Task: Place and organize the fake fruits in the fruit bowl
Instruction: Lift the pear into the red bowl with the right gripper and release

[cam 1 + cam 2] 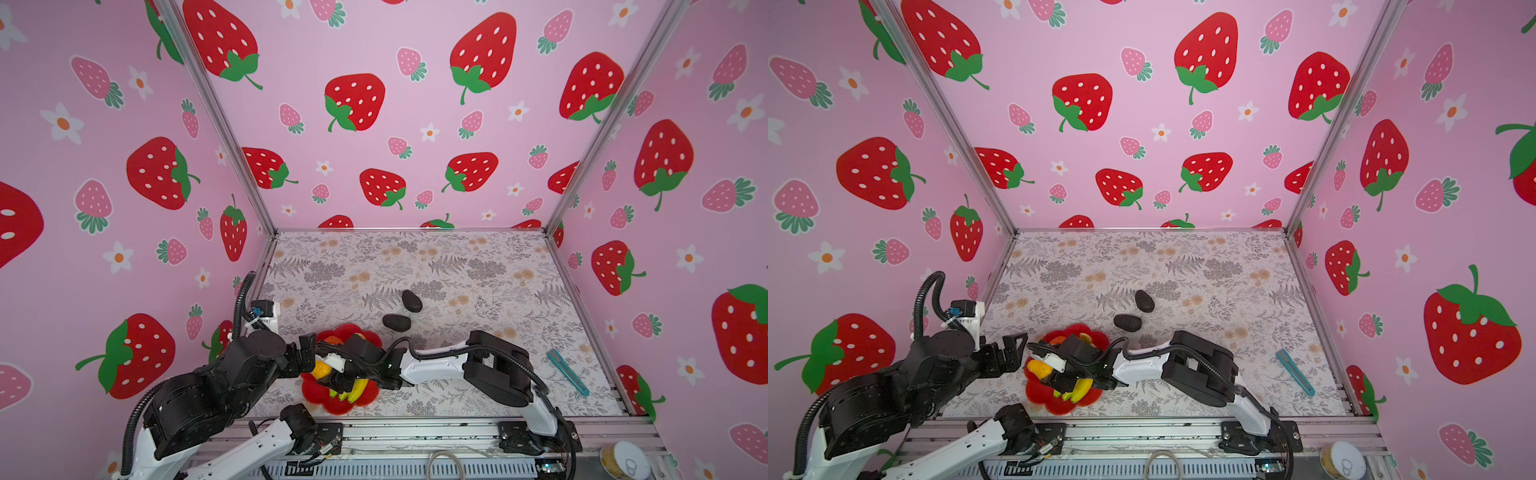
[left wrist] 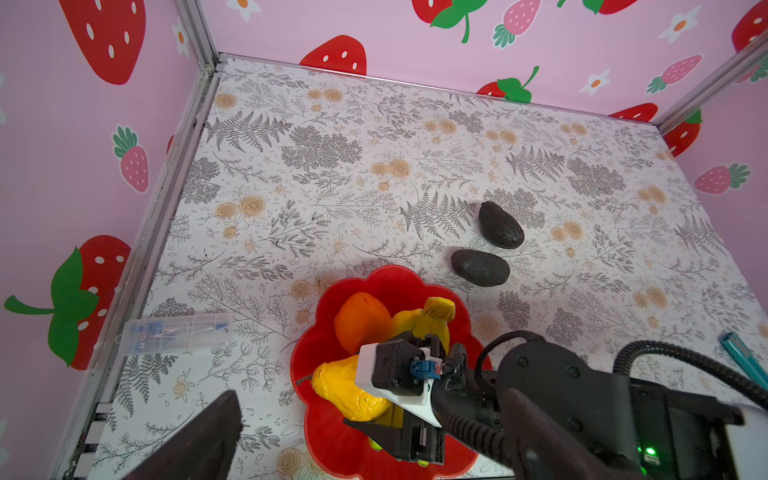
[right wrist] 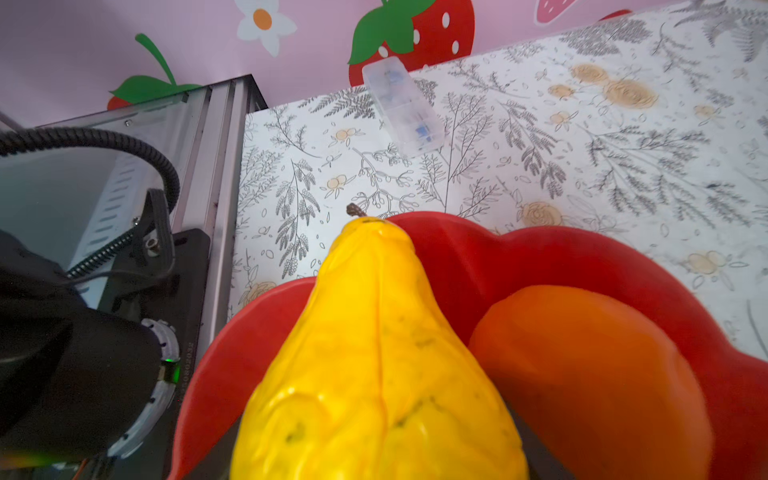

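The red flower-shaped fruit bowl (image 1: 318,395) (image 2: 386,278) sits near the table's front left. In it lie the yellow pear (image 1: 321,369) (image 3: 374,353), the orange (image 2: 361,324) (image 3: 582,374) and the banana bunch (image 1: 357,390) (image 2: 428,320). My right gripper (image 1: 329,372) reaches across over the bowl and is shut on the pear's wide end, stem pointing away. My left gripper (image 1: 308,353) hangs open at the bowl's left edge, empty; both of its fingers (image 2: 216,432) show in the left wrist view. Two dark avocados (image 1: 411,301) (image 1: 397,322) lie on the table just behind the bowl.
A clear plastic box (image 2: 176,332) (image 3: 403,108) lies left of the bowl by the side rail. A teal pen-like tool (image 1: 567,372) lies at the right. A white-lidded can (image 1: 625,459) stands on the front frame, off the table. Pink strawberry walls enclose three sides.
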Available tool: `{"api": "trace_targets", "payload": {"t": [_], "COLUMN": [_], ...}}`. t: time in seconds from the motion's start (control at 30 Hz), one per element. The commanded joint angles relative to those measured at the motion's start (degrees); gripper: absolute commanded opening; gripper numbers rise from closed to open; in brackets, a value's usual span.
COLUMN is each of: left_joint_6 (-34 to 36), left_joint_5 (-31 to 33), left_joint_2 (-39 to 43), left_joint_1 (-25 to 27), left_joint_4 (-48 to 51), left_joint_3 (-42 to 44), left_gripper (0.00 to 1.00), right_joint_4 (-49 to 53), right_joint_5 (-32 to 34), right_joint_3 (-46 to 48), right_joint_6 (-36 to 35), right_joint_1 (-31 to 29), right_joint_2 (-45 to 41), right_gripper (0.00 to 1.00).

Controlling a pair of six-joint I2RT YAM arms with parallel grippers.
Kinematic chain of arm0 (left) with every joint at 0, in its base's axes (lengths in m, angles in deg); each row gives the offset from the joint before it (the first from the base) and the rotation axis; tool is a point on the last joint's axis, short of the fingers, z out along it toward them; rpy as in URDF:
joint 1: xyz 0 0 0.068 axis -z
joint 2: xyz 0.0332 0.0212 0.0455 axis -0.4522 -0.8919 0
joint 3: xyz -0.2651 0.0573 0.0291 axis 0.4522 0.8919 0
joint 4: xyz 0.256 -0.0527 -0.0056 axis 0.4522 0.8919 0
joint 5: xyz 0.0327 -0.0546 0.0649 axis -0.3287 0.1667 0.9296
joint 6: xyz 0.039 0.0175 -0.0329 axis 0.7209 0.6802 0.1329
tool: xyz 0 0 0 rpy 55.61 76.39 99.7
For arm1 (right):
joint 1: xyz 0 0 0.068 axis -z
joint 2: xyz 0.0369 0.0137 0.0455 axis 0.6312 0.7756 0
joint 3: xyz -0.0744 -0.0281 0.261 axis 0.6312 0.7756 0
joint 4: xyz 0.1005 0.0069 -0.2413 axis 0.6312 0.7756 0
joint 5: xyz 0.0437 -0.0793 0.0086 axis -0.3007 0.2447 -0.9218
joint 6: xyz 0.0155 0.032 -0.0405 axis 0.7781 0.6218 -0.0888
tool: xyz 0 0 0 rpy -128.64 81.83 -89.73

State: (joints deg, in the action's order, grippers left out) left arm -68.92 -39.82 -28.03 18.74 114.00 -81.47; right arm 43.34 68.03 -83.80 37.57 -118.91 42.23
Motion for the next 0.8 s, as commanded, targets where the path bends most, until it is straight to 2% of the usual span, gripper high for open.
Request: {"api": "trace_targets", "payload": {"t": [0.0,0.1,0.2,0.6,0.77], "left_joint_6": [-0.8,-0.6,-0.6,0.3,1.4], "left_joint_5": [2.0,2.0,2.2,1.6,0.6], "left_joint_2": [0.5,0.1,0.0,-0.9,-1.4], "left_joint_1": [-0.2,-0.3,-0.3,-0.3,-0.3], "left_joint_4": [-0.3,0.0,0.3,-0.9,-3.0], "left_joint_3": [0.4,0.0,-0.1,-0.1,-1.8], "left_gripper": [0.99,0.99,0.99,0.99,0.99], "right_joint_4": [1.6,1.6,1.7,0.8,0.5], "right_joint_5": [-1.2,-0.9,-0.6,0.3,3.7], "right_joint_3": [-2.4,-2.2,-1.9,0.7,3.3], "right_joint_6": [-0.7,-0.8,-1.0,-2.1,-2.4], "right_joint_1": [-0.2,-0.2,-0.2,-0.2,-0.2], "right_joint_2": [1.1,1.4,1.0,-5.0,-11.2], "right_gripper": [0.5,0.51,0.63,0.88,0.91]}}
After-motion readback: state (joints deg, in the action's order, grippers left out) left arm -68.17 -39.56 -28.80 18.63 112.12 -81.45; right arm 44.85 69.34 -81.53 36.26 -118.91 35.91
